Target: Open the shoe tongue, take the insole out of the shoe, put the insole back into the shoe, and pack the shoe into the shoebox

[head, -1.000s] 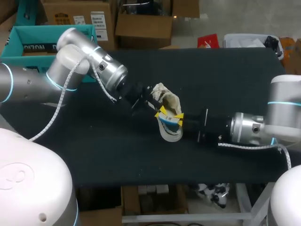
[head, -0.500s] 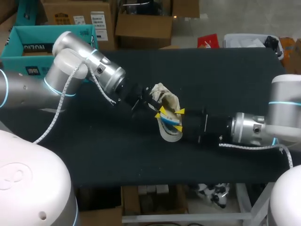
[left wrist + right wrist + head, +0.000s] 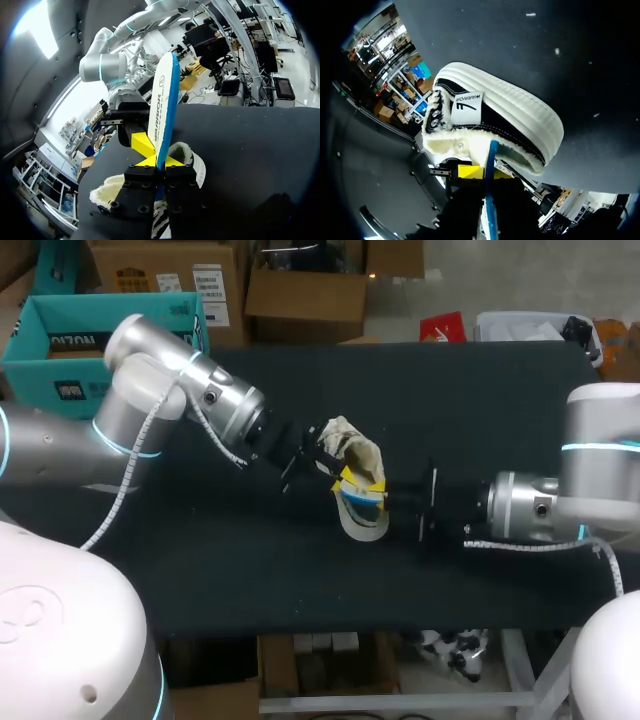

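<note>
Two grippers meet at the shoe (image 3: pixel 505 120), which lies in the middle of the table (image 3: pixel 480 400). The left gripper (image 3: pixel 161 161) pinches the insole (image 3: pixel 164 100), which stands on edge at the shoe's opening. The right gripper (image 3: pixel 487 172), spread wide half a second earlier, now clamps the same insole; the shoe is unmoved.

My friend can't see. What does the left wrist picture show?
The left gripper pinches a white and blue insole, seen edge-on and sticking out ahead of its fingers. Under the gripper lies the fleece-lined shoe on the black table.
</note>
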Available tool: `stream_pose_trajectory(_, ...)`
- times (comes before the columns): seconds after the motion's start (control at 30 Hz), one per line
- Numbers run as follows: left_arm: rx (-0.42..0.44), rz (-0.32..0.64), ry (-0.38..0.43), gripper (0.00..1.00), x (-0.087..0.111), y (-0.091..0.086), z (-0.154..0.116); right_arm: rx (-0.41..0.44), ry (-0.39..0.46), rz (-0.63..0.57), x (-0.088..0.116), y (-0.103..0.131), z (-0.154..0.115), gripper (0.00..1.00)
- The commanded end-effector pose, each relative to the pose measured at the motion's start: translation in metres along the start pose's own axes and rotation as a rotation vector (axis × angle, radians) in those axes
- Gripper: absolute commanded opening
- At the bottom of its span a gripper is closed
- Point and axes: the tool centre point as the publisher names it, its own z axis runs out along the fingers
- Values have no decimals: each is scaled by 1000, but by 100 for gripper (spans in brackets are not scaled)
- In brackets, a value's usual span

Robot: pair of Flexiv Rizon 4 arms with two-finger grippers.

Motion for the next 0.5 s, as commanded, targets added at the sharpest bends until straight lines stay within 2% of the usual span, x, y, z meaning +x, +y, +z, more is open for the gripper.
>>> stream_pose_trajectory(0.03, -22, -1, -20, 0, 1, -3, 5, 21, -6, -1, 6, 14, 6, 0)
stream_pose_trajectory(0.23, -47, -12, -24, 0, -2, 6, 7, 35, -20, 0, 12, 31, 8, 0)
stream_pose_trajectory(0.5, -70, -54, -47, 0, -5, 24, 5, 23, -29, 13, 11, 40, 8, 0)
